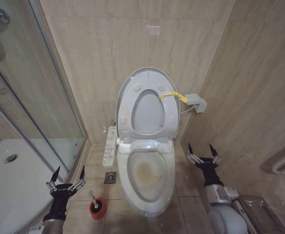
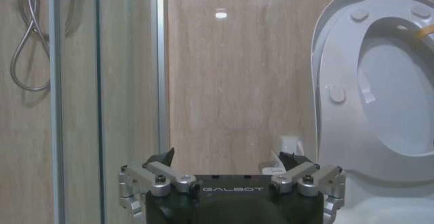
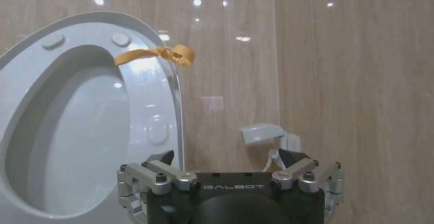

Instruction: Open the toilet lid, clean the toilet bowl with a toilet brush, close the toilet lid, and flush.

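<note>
Lid (image 1: 147, 105) raised, bowl (image 1: 147, 178) stained. Brush (image 1: 94, 202) in red holder (image 1: 97, 209). Left hand (image 1: 66, 176) open above it, right hand (image 1: 204, 152) open, moving. Advise vertical descent, grip handle.

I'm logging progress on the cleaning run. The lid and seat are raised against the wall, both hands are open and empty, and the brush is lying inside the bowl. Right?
Not quite. In the head view the toilet brush stands in its red holder on the floor beside the toilet bowl, not inside it. The rest holds: toilet lid and seat raised, left hand and right hand open and empty.
</note>
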{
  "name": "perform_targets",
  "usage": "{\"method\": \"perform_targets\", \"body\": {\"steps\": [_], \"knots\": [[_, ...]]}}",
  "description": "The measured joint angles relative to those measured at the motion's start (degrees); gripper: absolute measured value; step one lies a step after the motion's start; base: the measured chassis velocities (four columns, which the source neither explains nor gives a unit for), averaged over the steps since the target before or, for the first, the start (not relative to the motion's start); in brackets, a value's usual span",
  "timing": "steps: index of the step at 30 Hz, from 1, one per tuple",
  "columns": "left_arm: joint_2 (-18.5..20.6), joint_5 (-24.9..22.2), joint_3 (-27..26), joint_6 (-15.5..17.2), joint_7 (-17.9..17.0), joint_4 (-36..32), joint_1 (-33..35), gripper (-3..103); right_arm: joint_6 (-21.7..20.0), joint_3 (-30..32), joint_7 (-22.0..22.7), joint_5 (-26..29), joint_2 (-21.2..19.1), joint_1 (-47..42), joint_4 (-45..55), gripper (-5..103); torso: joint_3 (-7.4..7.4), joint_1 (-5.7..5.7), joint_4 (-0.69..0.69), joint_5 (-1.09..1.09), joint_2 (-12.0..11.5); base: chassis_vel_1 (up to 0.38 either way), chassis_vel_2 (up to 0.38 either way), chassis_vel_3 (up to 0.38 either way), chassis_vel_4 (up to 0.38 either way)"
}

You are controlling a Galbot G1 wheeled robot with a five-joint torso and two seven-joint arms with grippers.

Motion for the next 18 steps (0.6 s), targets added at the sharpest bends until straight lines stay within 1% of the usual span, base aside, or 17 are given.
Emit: {"method": "perform_targets", "body": {"steps": [5, 8, 10, 14, 18], "knots": [[0.0, 0.0, 0.0, 0.0, 0.0, 0.0, 0.0, 100, 0.7, -0.6, 0.1, 0.0, -0.5, 2.2, -2.0, 100, 0.00, 0.00, 0.00, 0.00, 0.0, 0.000, 0.000, 0.000, 0.000], [0.0, 0.0, 0.0, 0.0, 0.0, 0.0, 0.0, 100, 2.4, -0.5, -0.2, -0.2, -0.8, 3.7, -3.4, 100, 0.00, 0.00, -0.01, 0.00, 0.0, 0.000, 0.000, 0.000, 0.000], [0.0, 0.0, 0.0, 0.0, 0.0, 0.0, 0.0, 100, 2.5, -0.4, -0.2, -0.2, -0.9, 4.2, -3.8, 100, 0.00, 0.00, -0.01, 0.00, 0.0, 0.000, 0.000, 0.000, 0.000], [0.0, 0.0, 0.0, 0.0, 0.0, 0.0, 0.0, 100, 2.6, 0.2, 0.7, -0.5, -1.3, 4.8, -4.3, 100, 0.00, -0.01, -0.01, 0.00, 0.0, -0.018, 0.034, 0.023, -0.018], [0.0, 0.0, 0.0, 0.0, 0.0, 0.0, 0.0, 100, 3.5, 1.5, 1.9, -2.4, -1.3, 4.8, -5.2, 100, 0.00, 0.01, 0.00, 0.00, 0.0, -0.081, 0.091, 0.081, -0.081]]}}
